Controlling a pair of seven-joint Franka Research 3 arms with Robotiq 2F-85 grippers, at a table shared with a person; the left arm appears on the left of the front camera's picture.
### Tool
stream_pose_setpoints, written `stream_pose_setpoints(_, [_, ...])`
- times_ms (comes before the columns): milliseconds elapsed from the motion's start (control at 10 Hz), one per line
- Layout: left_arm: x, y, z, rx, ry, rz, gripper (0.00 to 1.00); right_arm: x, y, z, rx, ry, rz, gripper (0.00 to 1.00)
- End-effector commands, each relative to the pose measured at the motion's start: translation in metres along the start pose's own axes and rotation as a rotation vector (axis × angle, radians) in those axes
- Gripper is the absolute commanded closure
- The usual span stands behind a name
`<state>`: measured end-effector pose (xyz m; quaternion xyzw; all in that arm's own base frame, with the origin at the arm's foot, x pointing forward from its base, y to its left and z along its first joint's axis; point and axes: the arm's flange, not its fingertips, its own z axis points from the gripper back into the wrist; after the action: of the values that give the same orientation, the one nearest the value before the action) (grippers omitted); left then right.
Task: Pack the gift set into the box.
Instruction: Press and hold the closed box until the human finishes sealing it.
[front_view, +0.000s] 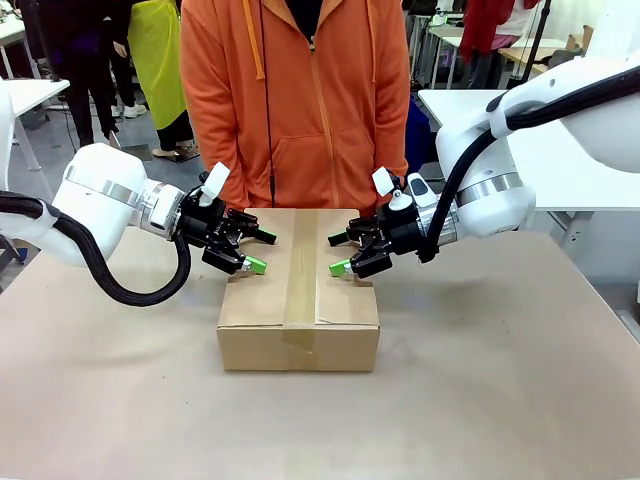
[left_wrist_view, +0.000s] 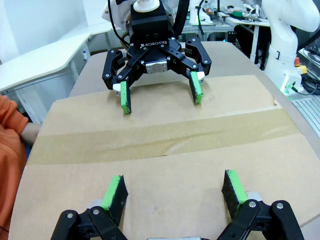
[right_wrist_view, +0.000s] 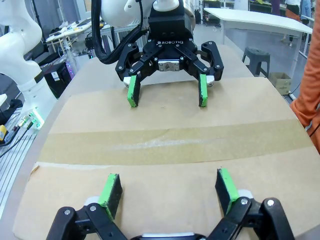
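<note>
Box (front_view: 298, 300) sits taped shut mid-tabletop (front_view: 500, 400), left claw (front_view: 250, 250) and right claw (front_view: 345, 254) both spread wide and empty over its lid, so packing looks finished and backing the arms away seems next.

The taped-shut box (front_view: 298, 300) stood mid-bench (front_view: 480, 400) with bare surface all around, its top crowded by the left gripper (front_view: 256, 251) and right gripper (front_view: 340, 254), a person (front_view: 295, 100) blocking the far side.
</note>
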<state>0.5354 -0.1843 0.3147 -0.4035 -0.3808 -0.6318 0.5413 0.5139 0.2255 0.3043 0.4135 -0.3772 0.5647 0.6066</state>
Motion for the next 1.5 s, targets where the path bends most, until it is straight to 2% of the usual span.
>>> stream_pose_setpoints(0, [0.029,-0.017,0.029,-0.108,-0.123,-0.038,0.0,0.022,0.019,0.02,0.01,-0.046,0.065,0.0])
stream_pose_setpoints(100, [0.046,-0.045,0.082,-0.075,-0.27,-0.111,0.0,0.039,0.045,0.078,-0.068,-0.176,0.118,0.0])
stream_pose_setpoints(200, [0.043,-0.079,0.139,0.045,-0.38,-0.158,0.0,0.037,0.071,0.142,-0.148,-0.288,0.124,0.0])
stream_pose_setpoints(300, [0.023,-0.116,0.187,0.152,-0.478,-0.208,0.0,0.019,0.094,0.195,-0.245,-0.373,0.123,0.0])
stream_pose_setpoints(400, [-0.007,-0.149,0.221,0.337,-0.526,-0.202,0.0,-0.01,0.112,0.236,-0.308,-0.496,0.095,0.0])
stream_pose_setpoints(500, [-0.043,-0.177,0.244,0.493,-0.611,-0.155,0.0,-0.046,0.13,0.268,-0.467,-0.578,0.056,0.0])
stream_pose_setpoints(600, [-0.066,-0.189,0.252,0.638,-0.635,-0.072,0.0,-0.07,0.14,0.284,-0.604,-0.646,0.022,0.0])
stream_pose_setpoints(700, [-0.077,-0.19,0.255,0.667,-0.671,-0.041,0.0,-0.078,0.139,0.283,-0.639,-0.658,0.02,0.0])
stream_pose_setpoints(800, [-0.042,-0.197,0.264,0.502,-0.59,-0.094,0.0,-0.036,0.131,0.297,-0.483,-0.571,0.005,0.0])
stream_pose_setpoints(1400, [-0.042,-0.197,0.264,0.502,-0.59,-0.094,0.0,-0.036,0.131,0.297,-0.483,-0.571,0.005,0.0])
